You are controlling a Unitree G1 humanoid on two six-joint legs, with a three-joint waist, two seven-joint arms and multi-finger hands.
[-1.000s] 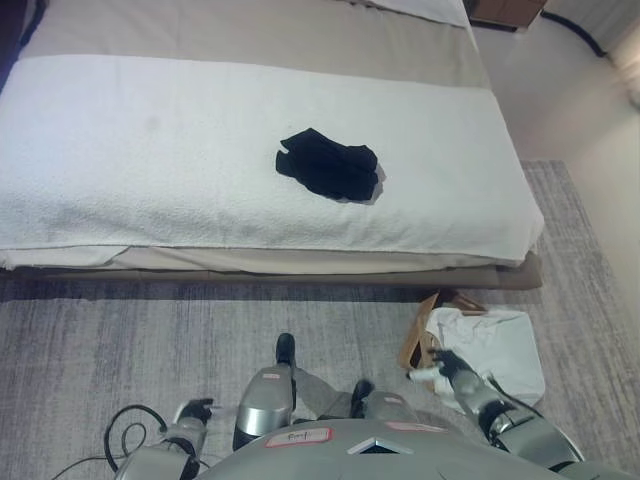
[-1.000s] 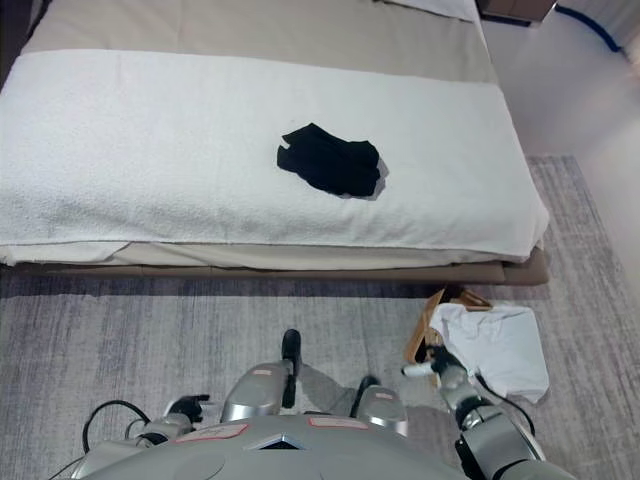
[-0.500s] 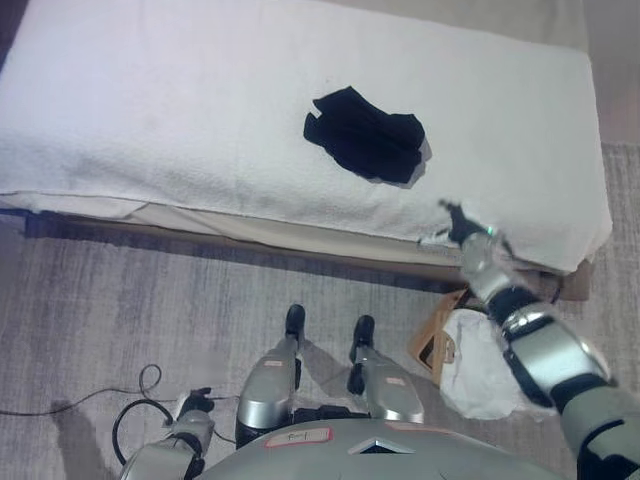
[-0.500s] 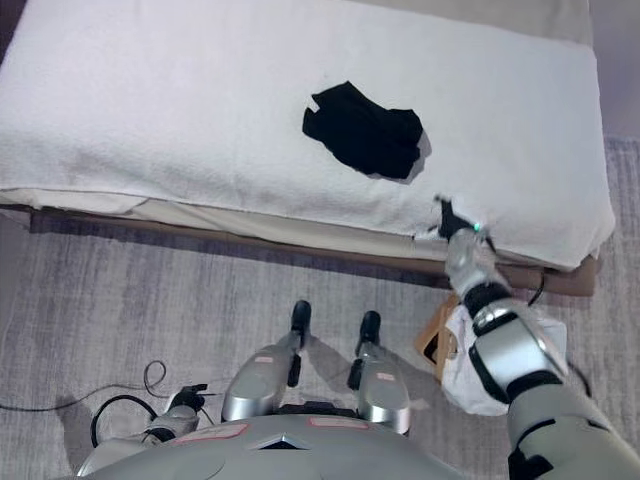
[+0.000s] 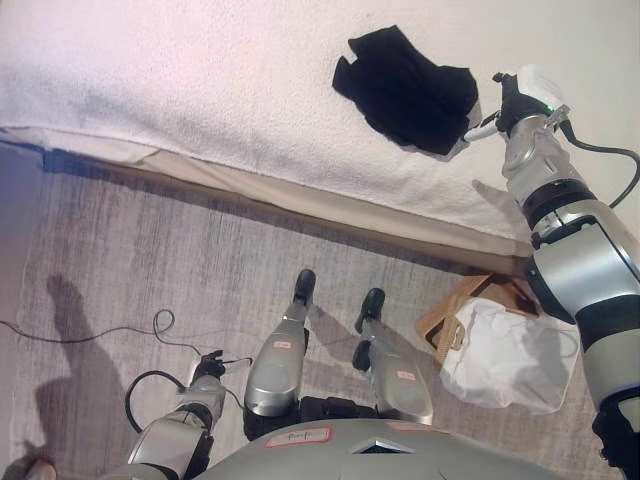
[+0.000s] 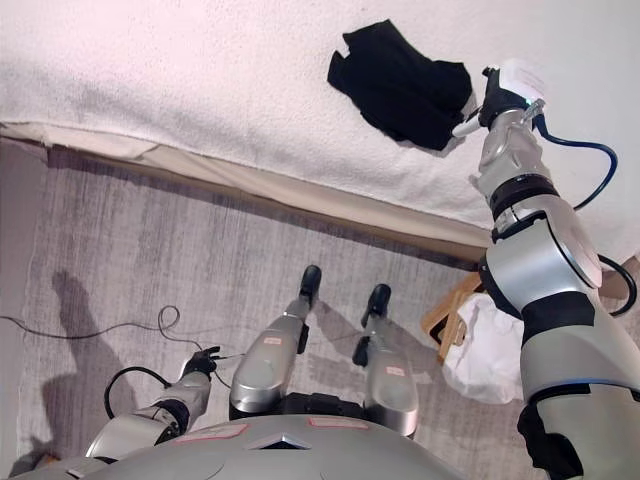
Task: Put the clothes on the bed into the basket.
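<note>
Black garment point(image 5: 410, 92) on bed point(image 5: 200, 90), right hand point(image 5: 503, 108) risen from basket point(image 5: 470, 310) to garment's edge, fingers' state unclear

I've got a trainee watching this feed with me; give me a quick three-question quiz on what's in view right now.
1. True or false: the crumpled black garment lies on the white textured bed cover.
2. Which hand is beside the garment? A) left hand B) right hand
3. Fill in: the brown basket on the grey rug already holds a ____ cloth.

Key:
1. True.
2. B; it is at the garment's right edge, while the left hand hangs low by the floor.
3. White.
</note>
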